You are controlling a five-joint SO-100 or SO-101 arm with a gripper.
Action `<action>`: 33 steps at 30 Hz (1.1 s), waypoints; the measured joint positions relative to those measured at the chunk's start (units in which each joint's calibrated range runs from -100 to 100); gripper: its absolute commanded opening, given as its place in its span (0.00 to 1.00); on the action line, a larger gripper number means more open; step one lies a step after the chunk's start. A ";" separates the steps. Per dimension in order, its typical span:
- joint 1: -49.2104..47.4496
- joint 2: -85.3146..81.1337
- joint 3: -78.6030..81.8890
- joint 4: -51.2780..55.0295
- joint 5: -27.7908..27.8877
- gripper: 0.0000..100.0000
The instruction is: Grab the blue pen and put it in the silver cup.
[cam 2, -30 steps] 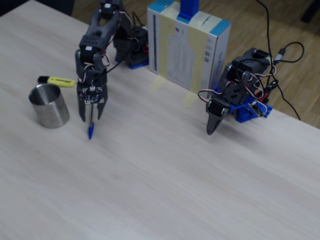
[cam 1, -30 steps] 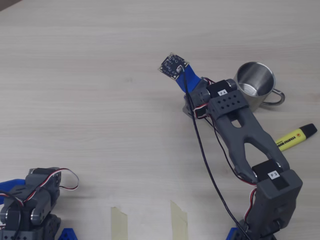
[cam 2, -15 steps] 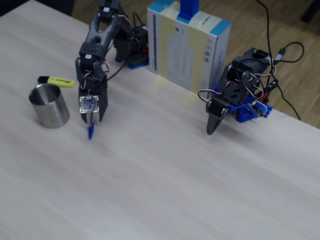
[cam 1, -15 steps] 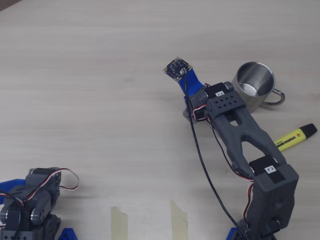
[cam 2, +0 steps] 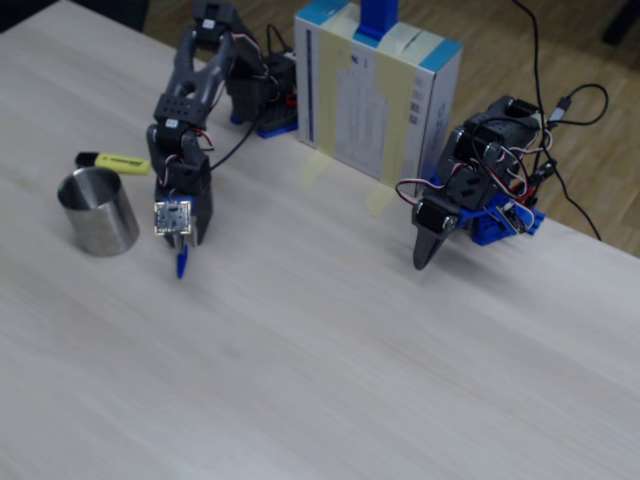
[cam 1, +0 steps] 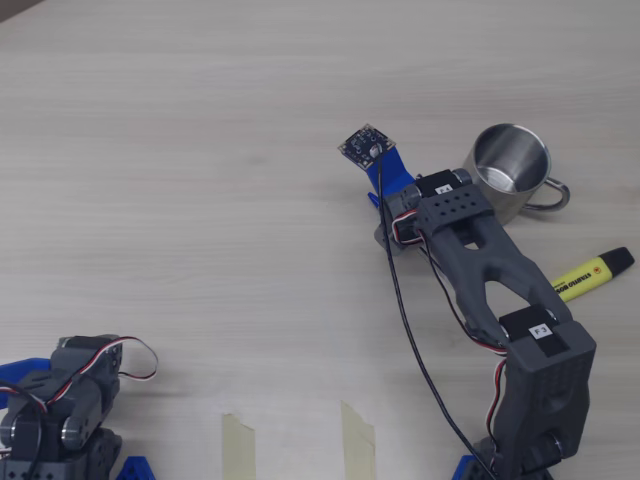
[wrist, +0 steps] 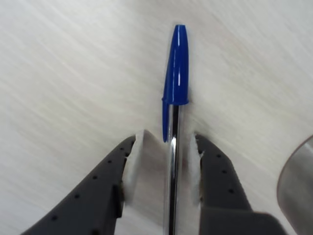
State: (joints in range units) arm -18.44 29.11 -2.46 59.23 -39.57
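One blue pen (wrist: pixel 174 122), thin with a clear barrel and a blue cap, lay flat on the pale wooden table (cam 1: pixel 180 150). In the wrist view its barrel ran between the gripper (wrist: pixel 164 164) fingers, nearer the right pad, with the cap poking out beyond the fingertips. The jaws stood narrowly apart, a gap visible on each side of the barrel. One silver cup (cam 1: pixel 509 172) stood near the gripper, and one yellow highlighter (cam 1: pixel 592 273) lay beyond it.
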 measured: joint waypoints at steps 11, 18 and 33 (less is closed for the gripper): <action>0.08 -0.08 1.25 -0.08 0.00 0.05; 0.58 -0.25 2.23 -0.84 0.00 0.02; 0.17 -2.17 3.84 -0.59 -0.62 0.02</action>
State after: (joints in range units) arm -18.27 26.95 1.38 58.64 -40.19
